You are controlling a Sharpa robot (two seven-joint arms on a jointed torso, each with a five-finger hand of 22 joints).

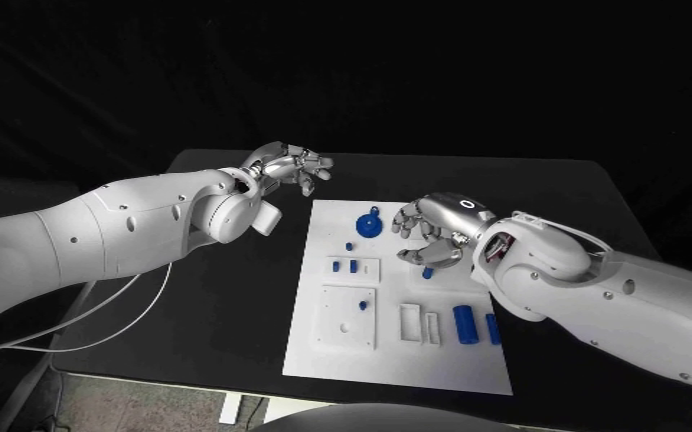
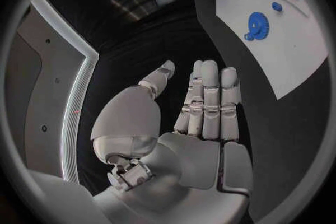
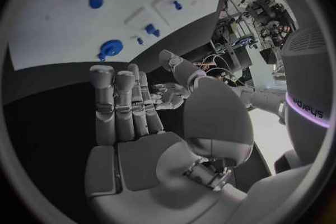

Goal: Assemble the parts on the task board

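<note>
Nearest the robot, the blue cylinders (image 1: 464, 321) lay loose at the near right of the white task board (image 1: 335, 360), beside the raised white blocks (image 1: 349, 314), likely set out within reach for assembly. Farther in, the right hand (image 1: 433, 229) hovered over the board's right side with fingers loosely curled and part open, holding nothing; a small blue peg (image 1: 427, 273) lay just beside it and the blue gear (image 1: 369, 222) near it. Farthest, the left hand (image 1: 293, 167) hung over the black counter (image 1: 231, 332) off the board's far left corner, empty, fingers loosely curled, apparently waiting.
</note>
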